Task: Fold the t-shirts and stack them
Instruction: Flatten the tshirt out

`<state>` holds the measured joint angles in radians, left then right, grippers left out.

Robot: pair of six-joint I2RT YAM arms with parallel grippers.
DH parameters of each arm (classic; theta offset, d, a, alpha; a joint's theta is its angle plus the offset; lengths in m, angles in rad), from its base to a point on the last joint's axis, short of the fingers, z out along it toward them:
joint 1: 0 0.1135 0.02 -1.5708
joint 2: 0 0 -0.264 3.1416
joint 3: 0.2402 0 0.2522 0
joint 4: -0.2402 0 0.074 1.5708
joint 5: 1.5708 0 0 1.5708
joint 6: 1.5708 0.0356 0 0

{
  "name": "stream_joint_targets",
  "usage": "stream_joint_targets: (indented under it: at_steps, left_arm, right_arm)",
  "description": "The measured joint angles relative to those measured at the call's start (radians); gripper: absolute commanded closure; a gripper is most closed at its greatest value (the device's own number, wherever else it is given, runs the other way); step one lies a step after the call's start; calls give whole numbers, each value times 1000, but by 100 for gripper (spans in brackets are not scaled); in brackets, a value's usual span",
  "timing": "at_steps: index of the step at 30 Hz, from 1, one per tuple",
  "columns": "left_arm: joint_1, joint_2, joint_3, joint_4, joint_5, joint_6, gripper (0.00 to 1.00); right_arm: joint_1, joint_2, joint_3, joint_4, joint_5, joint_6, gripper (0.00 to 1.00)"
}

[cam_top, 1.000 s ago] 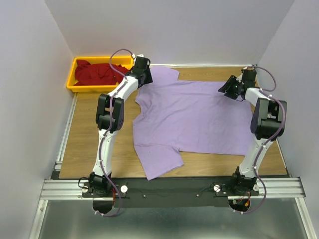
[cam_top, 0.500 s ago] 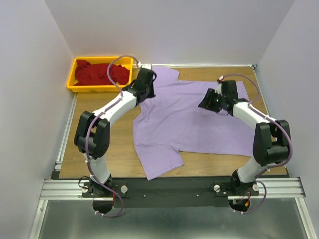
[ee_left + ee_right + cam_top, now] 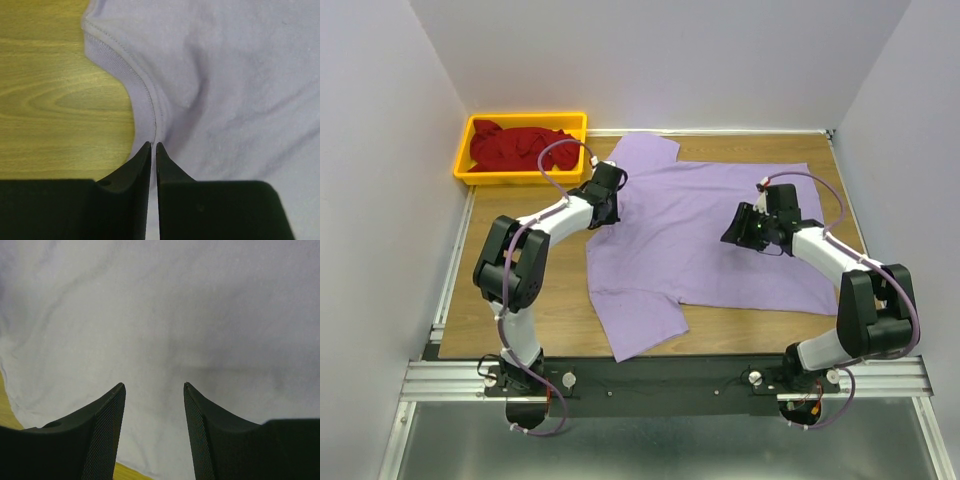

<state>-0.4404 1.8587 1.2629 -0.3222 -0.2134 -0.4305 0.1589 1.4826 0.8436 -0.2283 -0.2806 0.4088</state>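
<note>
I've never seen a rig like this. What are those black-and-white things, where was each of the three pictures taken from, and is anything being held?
They are two robot arms bolted at the near edge of a wooden table. The wide picture comes from a camera fixed above and behind them. Each close-up comes from a camera on one wrist, looking past that arm's own two fingers. A purple shirt lies spread on the table, and a red shirt sits crumpled in a yellow bin at the far left corner. The left hand has its fingers nearly together on the purple shirt's collar edge, apparently pinching it. The right hand is open over the shirt, holding nothing.
</note>
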Motion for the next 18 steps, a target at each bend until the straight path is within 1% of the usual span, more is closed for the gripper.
stream_joint_targets:
  at_steps: [7,8,14,18]
  left_arm:
    - [4,83,7,13,-2,9,86]
    - [5,83,10,17,-3,12,90]
    - [14,82,1,27,-19,14,90]
    - [39,63,-27,29,-39,14,90]
  right_arm:
    - [4,-5,-26,-2,3,-10,42]
    - [4,-5,-26,-2,4,-11,42]
    - [4,-5,-30,-2,18,-15,42]
    - [4,-5,-37,-2,55,-17,42]
